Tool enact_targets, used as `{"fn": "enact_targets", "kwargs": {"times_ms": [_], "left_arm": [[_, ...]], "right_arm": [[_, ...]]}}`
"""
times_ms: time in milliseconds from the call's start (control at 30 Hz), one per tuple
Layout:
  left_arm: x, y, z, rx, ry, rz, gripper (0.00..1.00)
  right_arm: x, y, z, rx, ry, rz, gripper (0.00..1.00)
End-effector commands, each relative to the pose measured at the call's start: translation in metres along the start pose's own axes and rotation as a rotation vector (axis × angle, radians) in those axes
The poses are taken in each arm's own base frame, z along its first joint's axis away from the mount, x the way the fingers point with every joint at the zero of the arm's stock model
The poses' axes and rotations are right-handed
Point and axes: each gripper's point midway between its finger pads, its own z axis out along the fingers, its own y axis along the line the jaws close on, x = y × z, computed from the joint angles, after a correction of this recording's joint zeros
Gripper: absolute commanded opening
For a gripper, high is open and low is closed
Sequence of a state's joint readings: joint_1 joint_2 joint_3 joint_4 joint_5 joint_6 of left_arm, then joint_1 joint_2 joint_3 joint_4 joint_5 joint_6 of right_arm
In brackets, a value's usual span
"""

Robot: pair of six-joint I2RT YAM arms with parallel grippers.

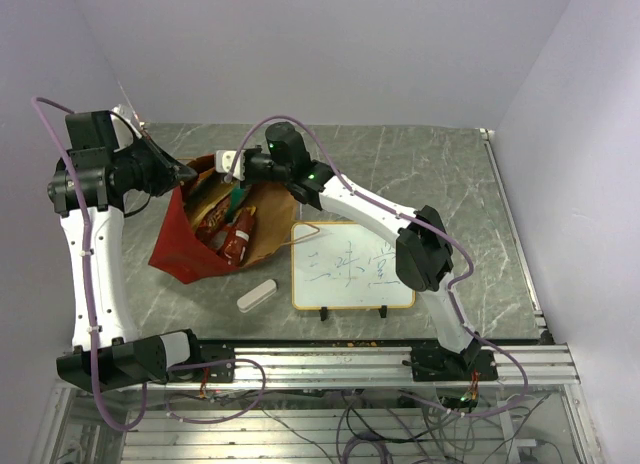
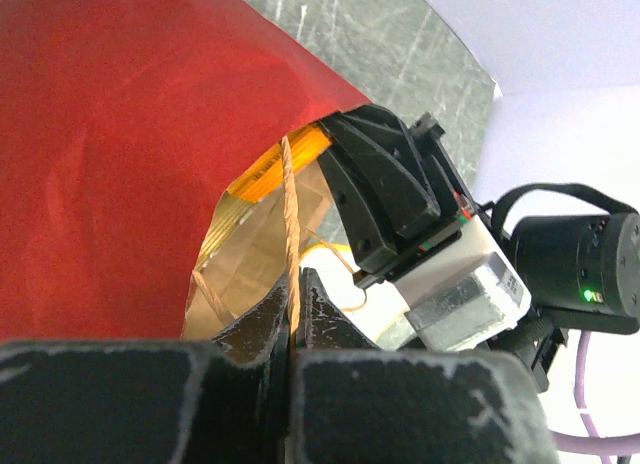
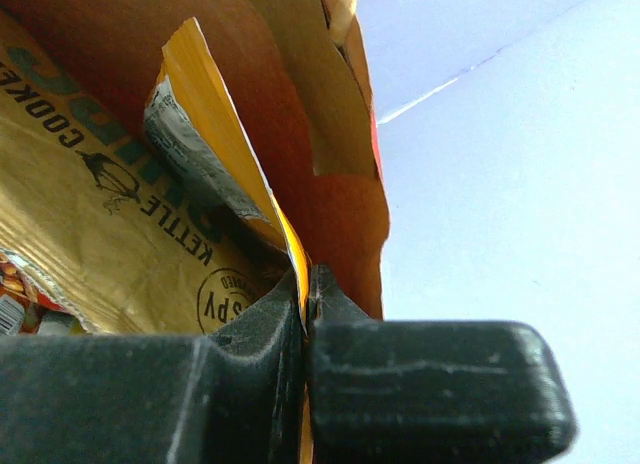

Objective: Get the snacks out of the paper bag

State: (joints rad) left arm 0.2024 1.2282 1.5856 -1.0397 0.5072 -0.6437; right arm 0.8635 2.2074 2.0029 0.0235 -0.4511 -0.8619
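A: grippers?
B: left gripper (image 2: 293,306) pinched tight on the paper bag (image 1: 172,242) handle (image 2: 290,204). right gripper (image 3: 305,284) clamped on orange snack bag (image 3: 205,109) edge, inside the paper bag.
A: bag location?
B: on table (image 1: 450,184), left of whiteboard (image 1: 352,266).

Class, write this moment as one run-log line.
left gripper: shut on handle | right gripper: shut on orange packet inside paper bag | snacks: none out

Smooth red paper bag (image 1: 172,249), kraft-brown inside — crinkly foil packet (image 3: 100,234) — marbled stone-look table (image 1: 450,174)
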Motion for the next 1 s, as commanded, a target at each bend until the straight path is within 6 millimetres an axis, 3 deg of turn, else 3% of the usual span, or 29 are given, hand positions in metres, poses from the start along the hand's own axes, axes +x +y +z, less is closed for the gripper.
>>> {"fn": "enact_targets", "kwargs": {"times_ms": [0, 333, 633, 967], "left_arm": [[-0.014, 0.007, -0.016, -0.086, -0.077, 0.000, 0.07], [-0.024, 0.017, -0.021, -0.162, -0.129, -0.043, 0.07], [-0.024, 0.019, -0.020, -0.164, -0.136, -0.061, 0.07], [-0.016, 0.020, -0.019, -0.147, -0.124, -0.067, 0.07]], "right_arm": [[-0.060, -0.054, -0.020, 0.120, -0.119, -0.030, 0.00], [-0.096, -0.081, -0.039, 0.192, -0.173, 0.022, 0.00], [-0.145, -0.120, -0.080, 0.290, -0.228, 0.042, 0.00], [-0.179, -0.141, -0.120, 0.353, -0.255, 0.084, 0.00]]}}
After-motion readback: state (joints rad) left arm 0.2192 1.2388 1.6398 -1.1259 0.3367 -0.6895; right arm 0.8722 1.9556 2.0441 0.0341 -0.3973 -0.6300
